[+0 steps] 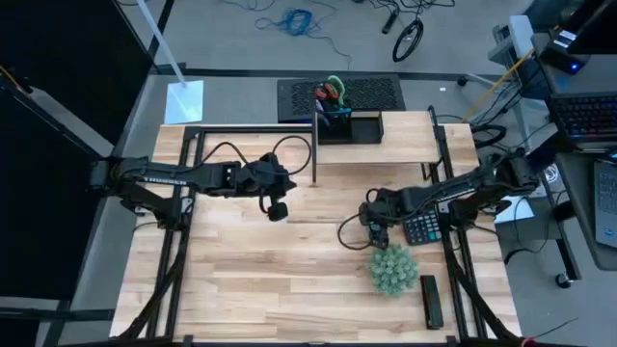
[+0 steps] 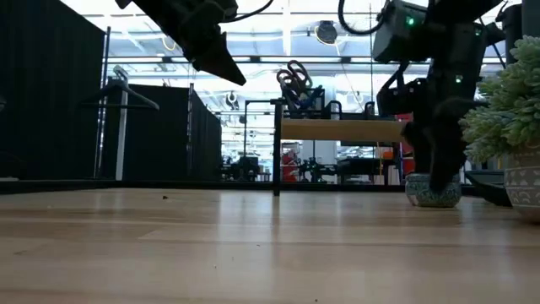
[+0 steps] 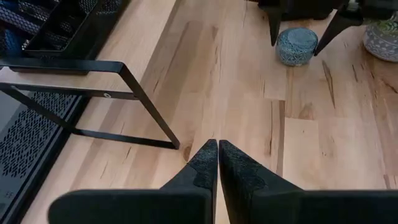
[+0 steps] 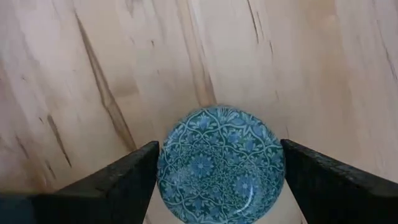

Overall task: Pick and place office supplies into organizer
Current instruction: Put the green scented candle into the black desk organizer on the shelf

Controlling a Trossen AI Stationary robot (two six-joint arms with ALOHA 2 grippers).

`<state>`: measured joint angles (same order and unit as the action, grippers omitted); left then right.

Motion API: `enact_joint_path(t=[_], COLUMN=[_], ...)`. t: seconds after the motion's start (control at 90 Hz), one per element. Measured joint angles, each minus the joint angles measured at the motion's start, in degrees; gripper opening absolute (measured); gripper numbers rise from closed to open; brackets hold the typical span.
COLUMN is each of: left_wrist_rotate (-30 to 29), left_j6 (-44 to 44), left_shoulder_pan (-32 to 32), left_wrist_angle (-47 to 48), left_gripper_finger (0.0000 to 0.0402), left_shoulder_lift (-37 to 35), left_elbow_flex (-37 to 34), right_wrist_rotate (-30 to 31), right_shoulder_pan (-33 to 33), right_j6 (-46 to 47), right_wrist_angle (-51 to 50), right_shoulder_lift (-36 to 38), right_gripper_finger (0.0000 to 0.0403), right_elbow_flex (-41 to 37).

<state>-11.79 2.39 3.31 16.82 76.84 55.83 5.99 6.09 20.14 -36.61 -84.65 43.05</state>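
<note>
The right gripper (image 4: 217,168), fingers apart, straddles the blue disc (image 4: 219,163) at the plant's (image 1: 394,269) eleven o'clock; closing comes next. The left gripper (image 3: 217,163) waits, fingers together.

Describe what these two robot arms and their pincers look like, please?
Both arms are dark, jointed metal with looping black cables. The left arm's gripper has two black, tapering, rough-textured fingers. The right arm's gripper has matching black wedge fingers. White lettering marks the left arm.
</note>
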Motion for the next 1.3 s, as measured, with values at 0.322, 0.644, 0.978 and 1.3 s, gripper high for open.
enact_joint_path(t=[0.322,0.644,0.978,1.3], left_wrist_rotate=[0.0,0.0,0.0,0.0], left_j6=[0.0,0.0,0.0,0.0], left_shoulder_pan=[0.0,0.0,0.0,0.0], left_wrist_angle=[0.0,0.0,0.0,0.0], left_gripper_finger=[0.0003,0.0003,0.0003,0.0003], left_shoulder_lift=[0.0,0.0,0.0,0.0], left_elbow_flex=[0.0,0.0,0.0,0.0], right_wrist_rotate=[-0.5,-0.1,0.1,9.2], right_shoulder_pan=[0.0,0.0,-0.4,-6.1], right_j6=[0.2,-0.3,-2.6,-13.5], right_wrist_angle=[0.6,1.8,-5.8,-22.0], right_shoulder_lift=[-3.9,-4.0,-4.0,-3.9], right_gripper_finger=[0.0283,0.0278,0.0276,0.0276], right_elbow_flex=[0.2,1.4,9.7,32.3])
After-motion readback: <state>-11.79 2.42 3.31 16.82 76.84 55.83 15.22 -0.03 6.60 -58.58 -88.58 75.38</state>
